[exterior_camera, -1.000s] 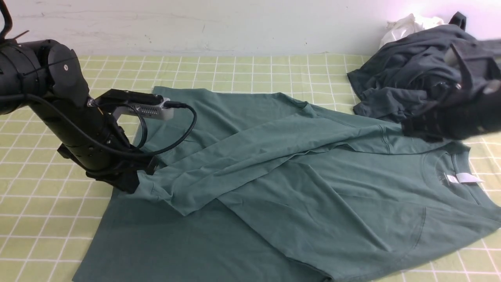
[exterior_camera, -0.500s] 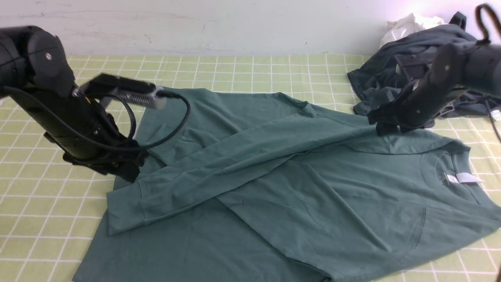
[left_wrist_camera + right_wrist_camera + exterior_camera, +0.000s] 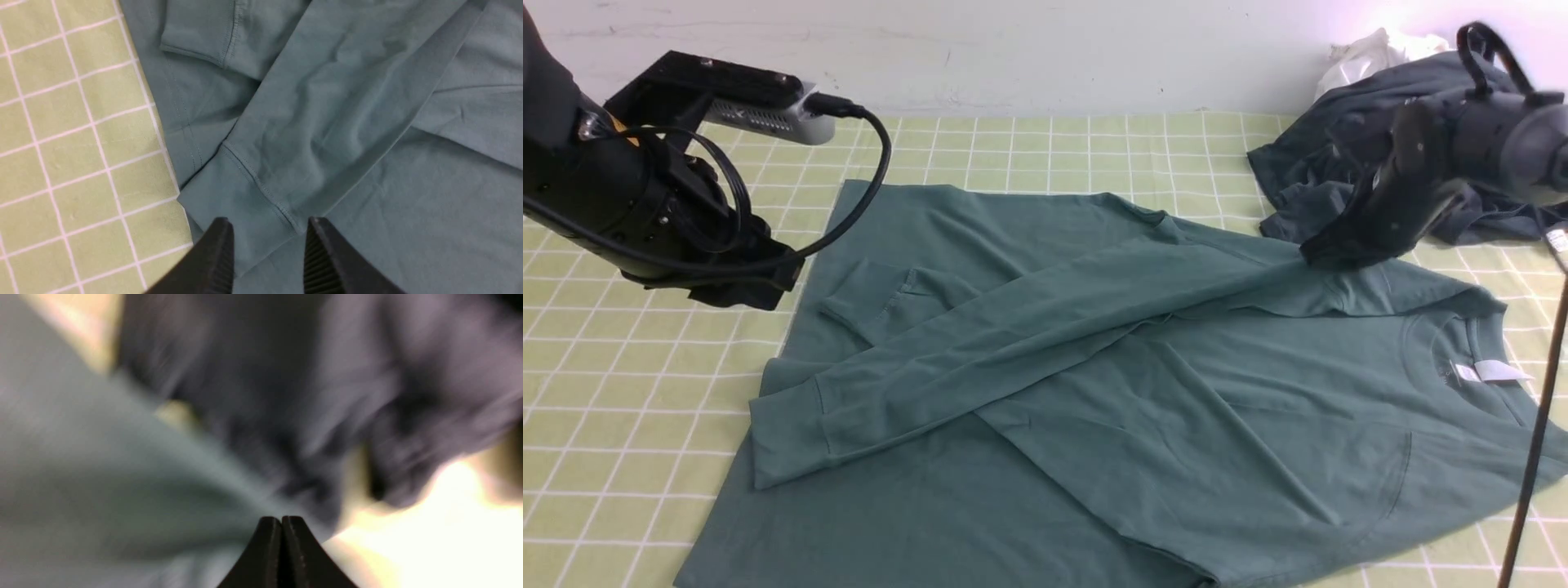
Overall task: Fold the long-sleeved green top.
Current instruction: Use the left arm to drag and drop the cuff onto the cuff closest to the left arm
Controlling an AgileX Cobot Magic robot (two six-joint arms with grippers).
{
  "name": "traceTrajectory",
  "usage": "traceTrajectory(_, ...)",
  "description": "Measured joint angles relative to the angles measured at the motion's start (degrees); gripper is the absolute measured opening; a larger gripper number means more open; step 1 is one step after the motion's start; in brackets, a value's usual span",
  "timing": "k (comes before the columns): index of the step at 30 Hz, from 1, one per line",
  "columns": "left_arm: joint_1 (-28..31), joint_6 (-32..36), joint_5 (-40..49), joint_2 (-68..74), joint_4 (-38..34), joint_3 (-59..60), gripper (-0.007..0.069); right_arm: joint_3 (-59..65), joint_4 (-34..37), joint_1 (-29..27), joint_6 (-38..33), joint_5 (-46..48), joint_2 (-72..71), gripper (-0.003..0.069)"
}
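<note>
**Left end effector (image 3: 768, 290) had lifted and drawn off from the cuff; right end effector (image 3: 1319, 257) had moved in and clenched on cloth**

Since the first frame, the left one had let the cuff (image 3: 788, 433) drop; its fingers stood apart, released. The right one's fingers had come together, apparently grasping a pinch of the green long-sleeved top (image 3: 1086, 490) where the folded-over sleeve (image 3: 1013, 327) met the body.

Top lay broad on the bench (image 3: 613, 392), body mostly on the robot's side of both end effectors, neck to the right and nearer the robot than the right one. Key relation: the sleeve's long axis slanted from that grasp down to the cuff, nearer the left one. Judged: next pull would tend to follow that slant; risk, dragging the body along.
</note>
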Motion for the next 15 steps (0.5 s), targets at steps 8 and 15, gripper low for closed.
traceTrajectory(8, 0.0, 0.0, -0.7, 0.0, 0.0, 2.5, 0.0216, -4.6, 6.4, -2.0, -4.2, 7.0, 0.1, -0.0015)
traceTrajectory(15, 0.0, 0.0, -1.1, 0.0, 0.0, 2.6, 0.0216, -4.6, 18.1, -2.1, -4.4, 13.4, 2.9, 0.0149)
